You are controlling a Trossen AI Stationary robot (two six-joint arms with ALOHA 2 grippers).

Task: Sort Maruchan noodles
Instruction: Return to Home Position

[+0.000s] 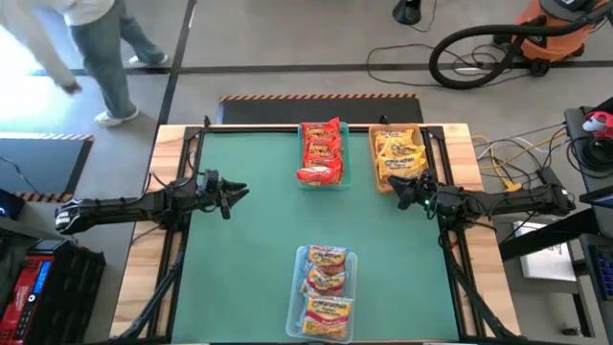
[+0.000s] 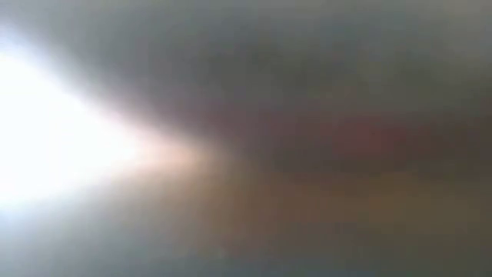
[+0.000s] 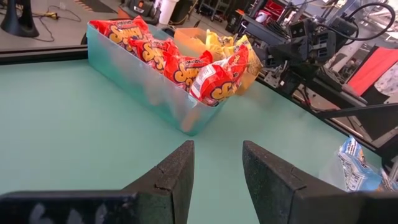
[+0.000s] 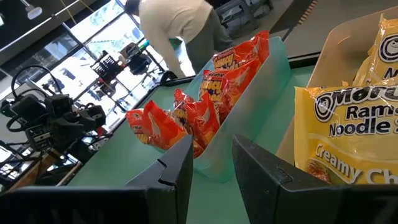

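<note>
Now the left gripper (image 1: 233,195) and right gripper (image 1: 410,192) both hang empty, fingers apart. Red noodle packs (image 1: 321,151) fill the teal bin (image 3: 143,84) between them, yellow packs (image 1: 397,153) lie just beside the right gripper, and more packs (image 1: 326,292) sit in a clear bin (image 1: 298,273) well apart from both.

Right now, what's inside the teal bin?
Red noodle packs, heaped along the teal bin, some poking above its rim. The bin floor and anything beneath the top packs are covered. Left gripper and right gripper wait off to either side, open.
</note>
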